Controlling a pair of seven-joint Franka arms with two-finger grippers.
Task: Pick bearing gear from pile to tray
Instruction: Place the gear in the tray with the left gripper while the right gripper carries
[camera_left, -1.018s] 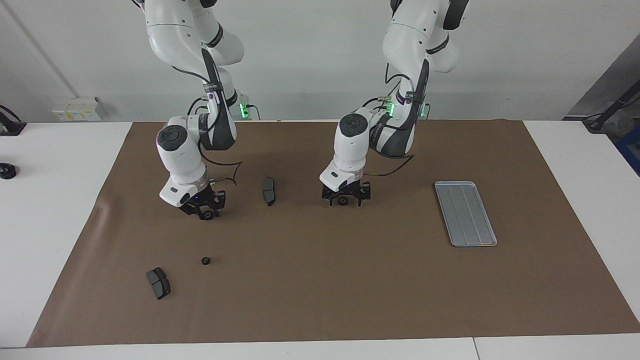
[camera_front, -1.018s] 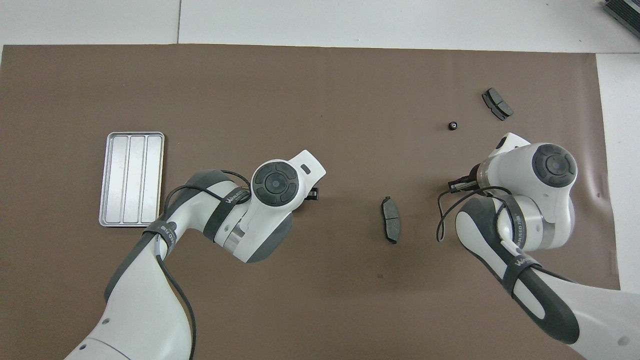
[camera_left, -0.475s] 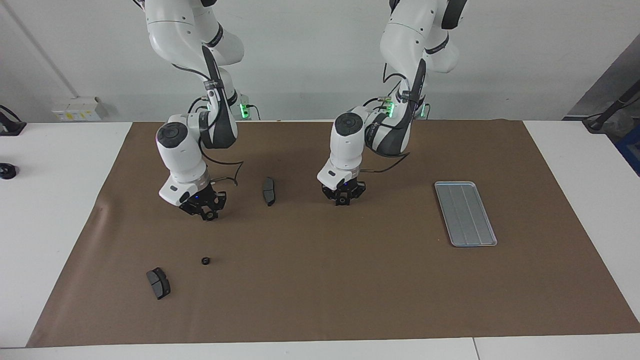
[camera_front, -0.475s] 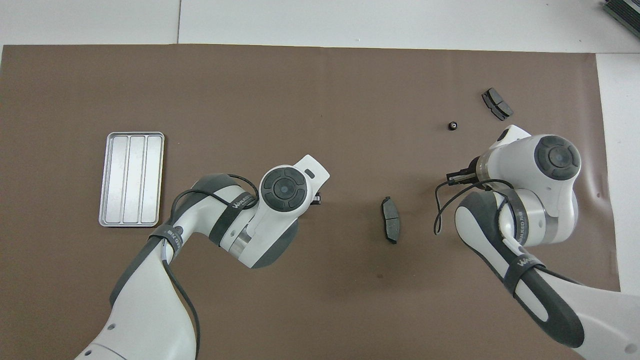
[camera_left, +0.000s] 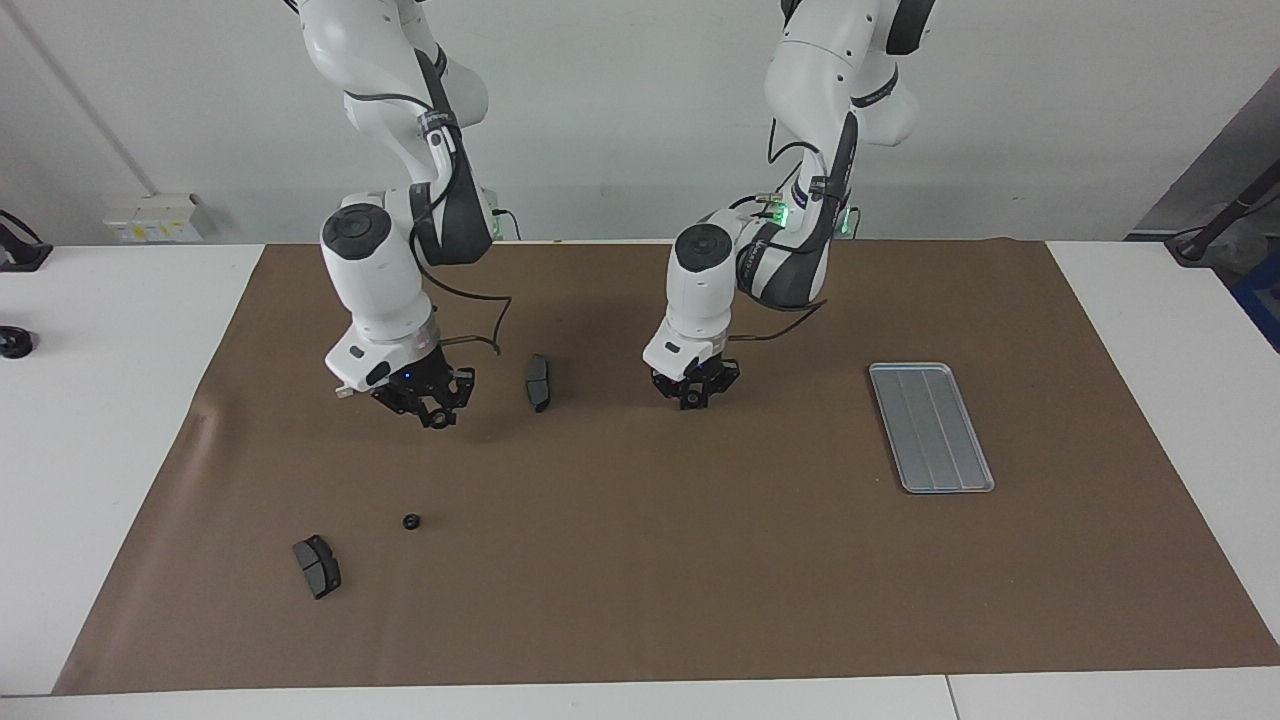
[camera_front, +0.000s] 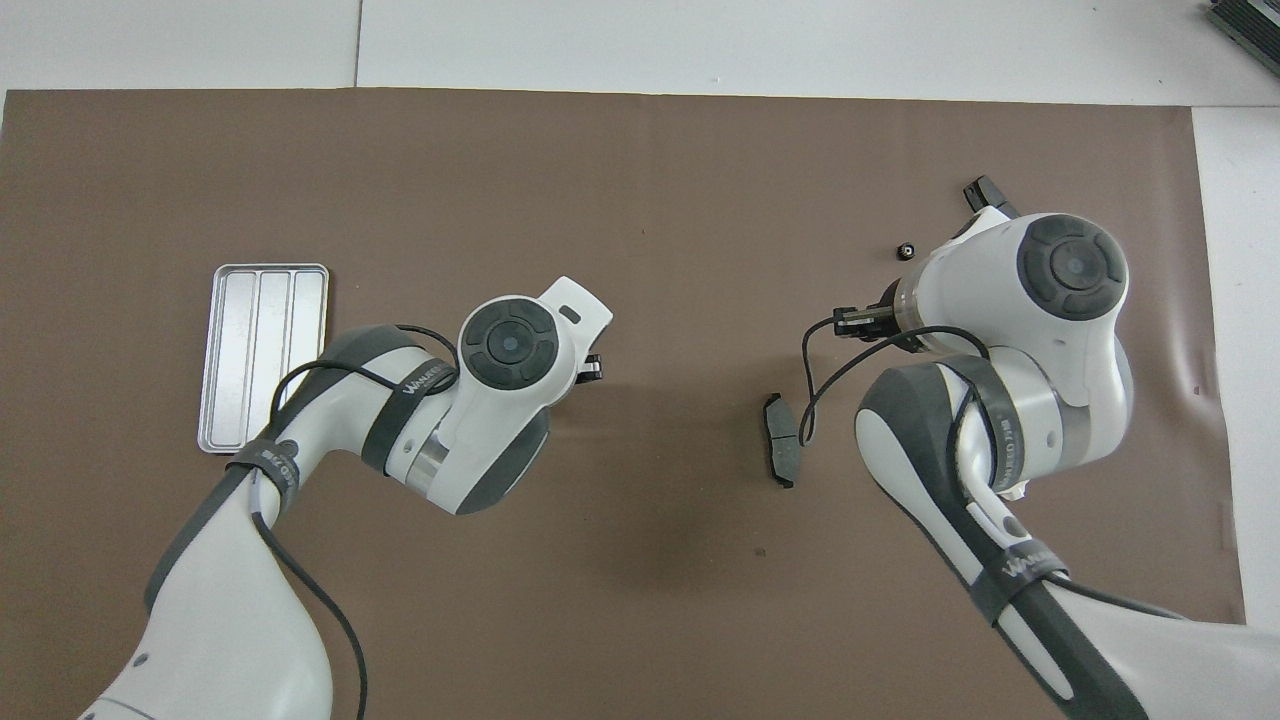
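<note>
- We see left gripper shut on a small black round gear, down at the brown mat.
- Ribbed silver-grey metal tray lies toward the left arm's end; we judge left arm nearer.
- Right gripper pinches 1 similar dark part, we think.
- 1 loose black gear sits on the mat.

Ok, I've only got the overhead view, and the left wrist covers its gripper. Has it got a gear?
Observer: Yes. In the facing view the left gripper is shut on a gear.
Operator: And the right one?
Observer: The right gripper is shut too, on what looks like a second gear, up in the air beside the brake pad.
Operator: The left arm hides a corner of the tray for me. Anything in it?
Observer: No. The whole tray shows here and nothing lies in it.
</note>
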